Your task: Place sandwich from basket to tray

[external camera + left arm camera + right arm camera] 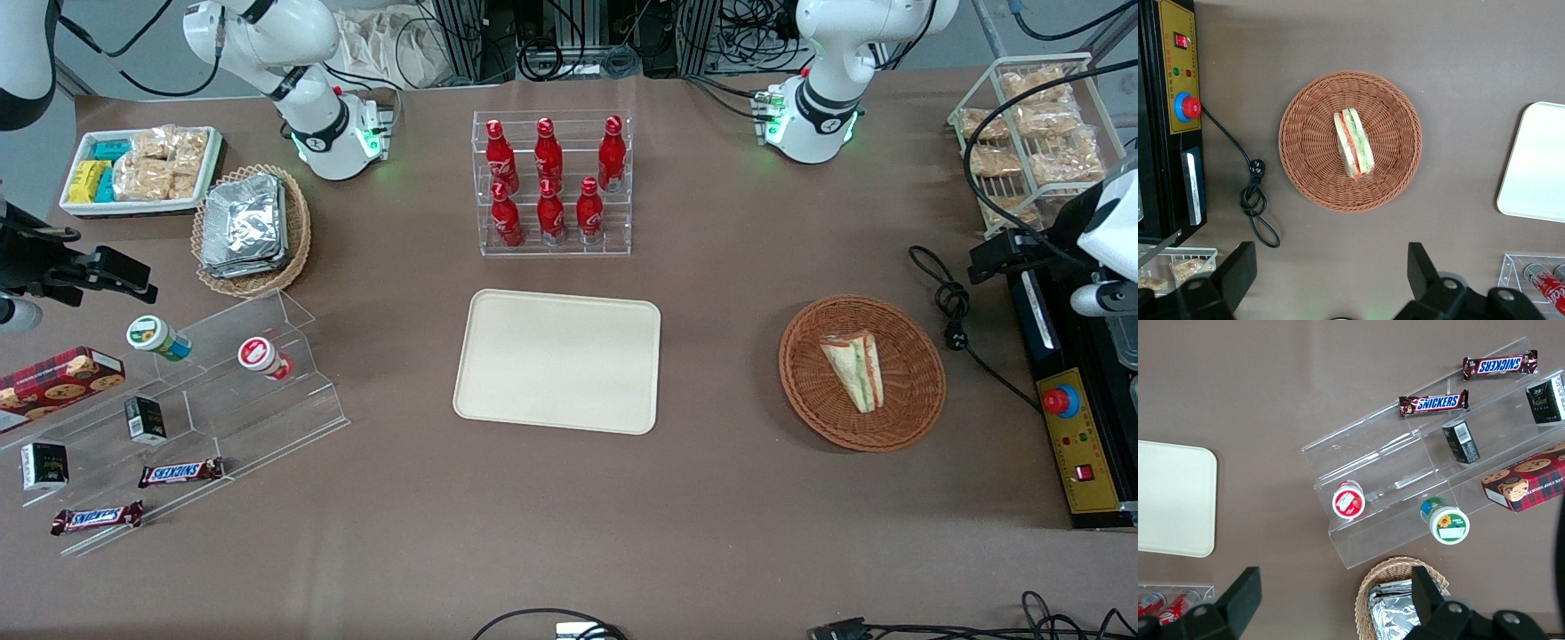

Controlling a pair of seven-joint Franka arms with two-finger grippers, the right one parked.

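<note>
**Open fingers high above the basket, sandwich untouched**

Black fingers (1238,270) of the left arm's gripper (1331,277) spread wide, holding nothing, hanging well above the brown desk (1458,60) and apart from everything on it. Seen from the wrist camera, gap between the fingers aimed near the edge of the round reddish-brown woven wicker basket (1305,143). In the front view, the arm's white and black wrist parts visible at the working arm's end of the desk, the gripper itself also made out there.

Inside the basket (916,391), lying flat near its middle: the small triangular wedge sandwich in clear wrap (855,368), pale bread with green and orange-red filling layers (1353,143). Not touched by the fingers.

Well apart from the basket, toward the middle of the desk: the large flat cream-beige rectangular tray with rounded corners (557,360), nothing on it; one rounded end also caught by the wrist camera (1537,163).

Farther from the front camera than the tray: clear acrylic rack of red cola bottles (551,182). Beside the basket, toward the working arm's end: coiled black power cable with plug (949,307) and a black control box with yellow panel and red button (1071,427).
</note>
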